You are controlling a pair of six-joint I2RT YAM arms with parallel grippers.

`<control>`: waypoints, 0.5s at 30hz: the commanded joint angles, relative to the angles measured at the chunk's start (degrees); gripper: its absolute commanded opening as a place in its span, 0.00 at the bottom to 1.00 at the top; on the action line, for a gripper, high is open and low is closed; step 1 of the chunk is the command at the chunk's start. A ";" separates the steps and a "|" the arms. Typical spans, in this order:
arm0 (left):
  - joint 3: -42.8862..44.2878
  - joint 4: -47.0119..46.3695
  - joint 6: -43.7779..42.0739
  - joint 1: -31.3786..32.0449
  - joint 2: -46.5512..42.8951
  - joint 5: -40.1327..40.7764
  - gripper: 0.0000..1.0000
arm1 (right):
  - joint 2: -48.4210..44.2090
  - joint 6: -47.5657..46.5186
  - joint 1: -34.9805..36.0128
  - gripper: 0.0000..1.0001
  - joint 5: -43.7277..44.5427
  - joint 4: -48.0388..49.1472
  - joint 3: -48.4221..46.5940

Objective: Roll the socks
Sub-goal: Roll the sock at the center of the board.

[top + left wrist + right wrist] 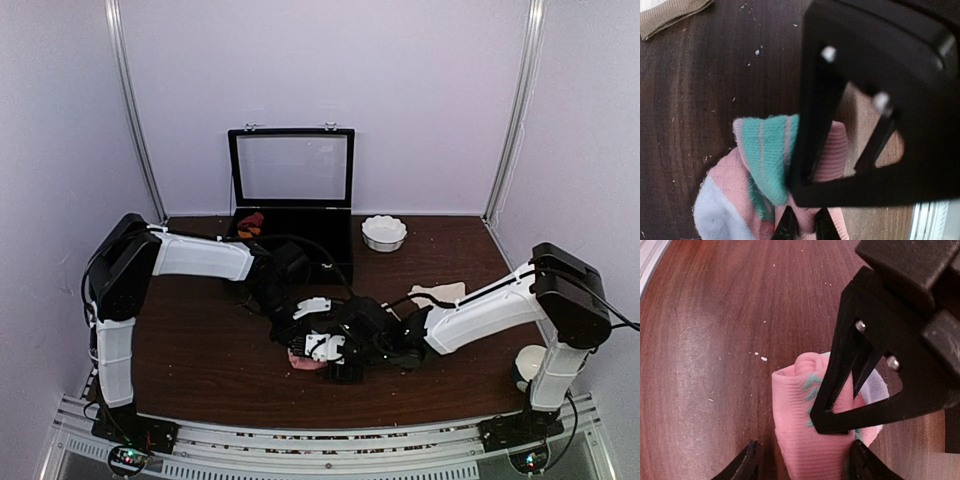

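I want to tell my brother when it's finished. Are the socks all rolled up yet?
Not yet. The pink sock already looks bunched into a partial roll. Right now the left gripper pinches it, while the right gripper sits open around it. The cream sock lies flat on the table behind the right arm, not rolled, so that part is left.

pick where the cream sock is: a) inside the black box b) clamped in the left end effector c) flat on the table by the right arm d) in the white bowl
c, the cream sock lies flat on the table beside the right forearm, apart from the pink sock.
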State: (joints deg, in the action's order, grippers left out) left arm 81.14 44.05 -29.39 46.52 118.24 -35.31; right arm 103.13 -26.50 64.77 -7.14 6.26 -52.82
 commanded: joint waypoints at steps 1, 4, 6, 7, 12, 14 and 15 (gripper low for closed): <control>-2.13 6.95 -1.47 -0.43 3.26 3.82 0.07 | 2.51 -1.95 -1.40 0.57 -2.36 -4.92 -2.76; -2.06 7.20 -1.65 -0.42 3.15 3.88 0.07 | 3.20 -2.87 -1.47 0.46 -2.65 -7.18 -4.32; -1.96 7.49 -1.81 -0.46 3.17 3.74 0.07 | 4.20 -3.29 -1.47 0.38 -2.69 -9.18 -5.55; -1.95 7.53 -1.95 -0.45 3.09 3.61 0.08 | 4.86 -3.36 -1.49 0.37 -2.06 -9.85 -5.86; -2.22 8.00 -2.62 -0.42 2.92 3.20 0.08 | 5.86 -2.78 -1.49 1.00 0.88 -8.46 -5.14; -2.22 8.38 -2.98 -0.42 2.78 2.49 0.08 | 6.32 -2.03 -1.47 1.00 2.09 -8.58 -5.56; -2.22 8.41 -3.09 -0.46 2.67 2.41 0.08 | 6.39 -1.79 -1.43 1.00 3.11 -8.27 -5.70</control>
State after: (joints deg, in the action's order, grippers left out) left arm 81.14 46.35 -30.87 46.15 118.30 -36.36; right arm 107.59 -28.99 63.55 -8.23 0.84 -58.72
